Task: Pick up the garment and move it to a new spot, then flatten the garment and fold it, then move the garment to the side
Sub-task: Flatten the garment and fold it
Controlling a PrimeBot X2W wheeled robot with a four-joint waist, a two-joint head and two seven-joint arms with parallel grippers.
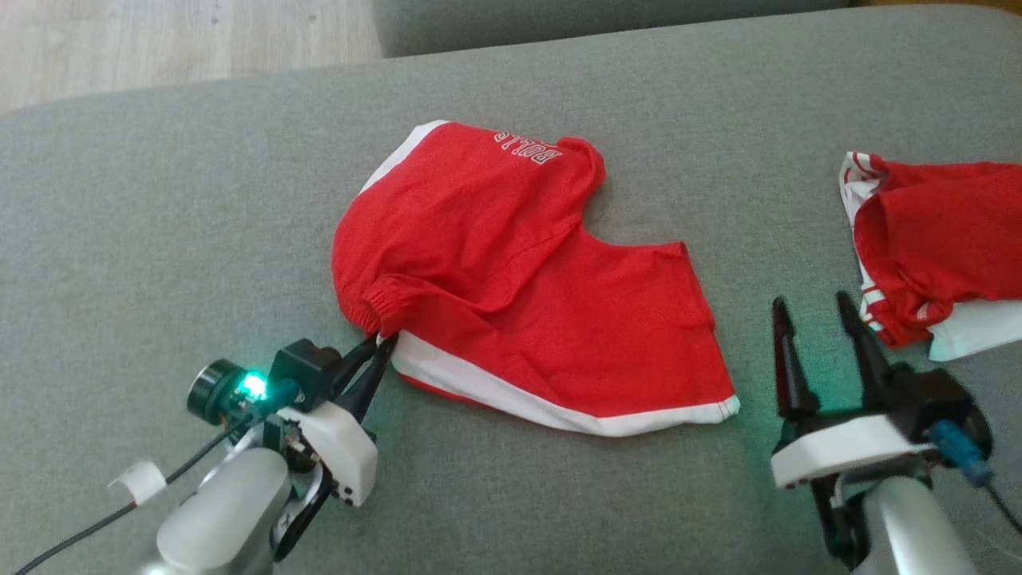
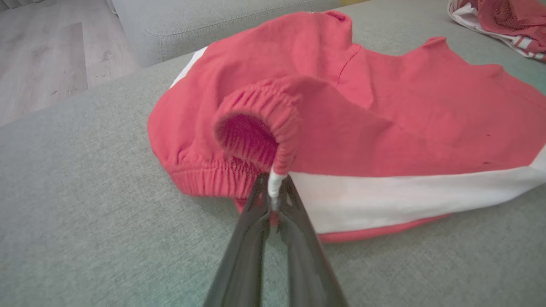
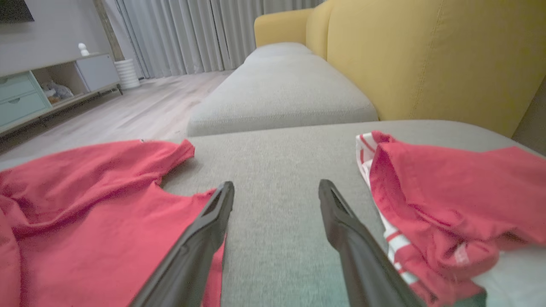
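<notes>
- we see the red garment [image 1: 519,279] lying loosely rumpled near the middle of the grey cushion [image 1: 160,239], not yet spread flat.
- a white stripe [image 1: 559,403] runs along its near edge, and a gathered elastic band [image 2: 281,123] curls up into an open loop at its near left corner.
- our left gripper [image 1: 382,345] is at that corner, its two dark fingers pressed together and clamped on the garment's edge, right where the elastic band meets the white stripe.
- our right gripper [image 1: 810,302] hovers over bare cushion to the right of the garment, fingers spread wide and holding nothing.
- a second red garment [image 1: 934,239] with white trim lies bunched at the cushion's right side, just beside the right gripper and well apart from the first.
- pale lettering [image 1: 528,148] near the garment's far edge is upside down to us and blurred; it may read "bulls".
- beyond the cushion we see wooden floor [image 1: 160,40], and from the right wrist a yellow backrest [image 3: 426,55].
</notes>
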